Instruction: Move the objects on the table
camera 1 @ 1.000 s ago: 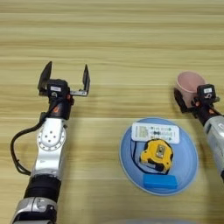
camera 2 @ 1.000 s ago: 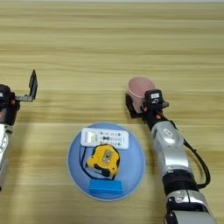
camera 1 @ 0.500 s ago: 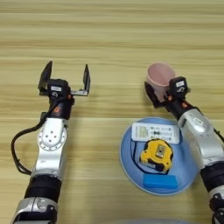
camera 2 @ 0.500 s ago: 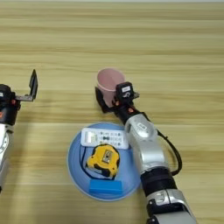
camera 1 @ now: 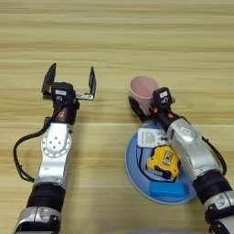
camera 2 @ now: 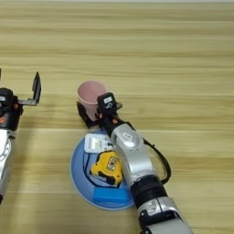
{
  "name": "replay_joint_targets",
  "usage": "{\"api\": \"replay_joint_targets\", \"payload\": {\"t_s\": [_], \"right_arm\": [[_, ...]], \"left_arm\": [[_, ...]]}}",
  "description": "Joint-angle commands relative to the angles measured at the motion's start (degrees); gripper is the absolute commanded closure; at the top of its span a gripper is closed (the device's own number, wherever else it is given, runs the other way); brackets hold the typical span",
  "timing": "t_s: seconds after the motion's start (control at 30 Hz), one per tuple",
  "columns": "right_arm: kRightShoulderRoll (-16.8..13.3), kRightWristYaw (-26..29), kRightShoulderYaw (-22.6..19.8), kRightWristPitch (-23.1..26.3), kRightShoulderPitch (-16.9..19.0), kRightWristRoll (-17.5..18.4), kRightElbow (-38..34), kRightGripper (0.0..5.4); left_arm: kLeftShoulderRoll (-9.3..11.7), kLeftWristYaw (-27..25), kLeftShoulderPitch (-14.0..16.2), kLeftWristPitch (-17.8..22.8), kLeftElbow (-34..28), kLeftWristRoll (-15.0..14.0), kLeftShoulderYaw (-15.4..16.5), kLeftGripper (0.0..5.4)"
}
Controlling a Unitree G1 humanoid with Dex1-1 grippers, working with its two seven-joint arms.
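Two black fingers of the right gripper (camera 1: 142,104) clamp the pink cup (camera 1: 143,90) just beyond the blue plate (camera 1: 133,170) (left gripper (camera 1: 69,81) spread apart, farther).

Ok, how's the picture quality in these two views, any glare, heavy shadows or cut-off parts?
Left eye view: lighting is even and soft, no glare on the table; the pink cup held by the right gripper casts only a faint shadow. Right eye view: the same soft light; the left gripper is cropped at the left edge there. Both views: the blue plate looks matte, without bright reflections.
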Motion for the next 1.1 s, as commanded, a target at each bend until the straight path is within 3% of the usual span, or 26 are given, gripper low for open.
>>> {"api": "replay_joint_targets", "payload": {"t_s": [0.03, 0.43, 0.47, 0.67, 1.1], "right_arm": [[0.78, 0.76, 0.76, 1.43, -0.47, -0.23, 0.13, 1.04], [0.95, 1.43, 1.42, 1.81, 0.41, -0.48, 0.14, 1.06], [0.96, 1.46, 1.45, 1.87, 0.41, -0.49, 0.15, 0.70], [0.98, 1.47, 1.55, 2.07, 0.41, -0.46, 0.11, 0.05], [0.86, 1.50, 1.56, 2.29, 0.69, -0.38, -0.61, 0.02]], "left_arm": [[-0.35, 0.42, 0.60, 0.43, -1.02, 0.85, -0.35, 0.00], [-0.33, 0.50, 0.83, 0.61, -1.64, 1.12, -0.29, 0.00], [-0.32, 0.50, 0.81, 0.61, -1.63, 1.12, -0.26, 0.00], [-0.27, 0.52, 0.80, 0.56, -1.56, 1.14, -0.18, 0.00], [-0.26, 0.54, 0.76, 0.52, -1.39, 1.15, -0.15, 0.00]]}}
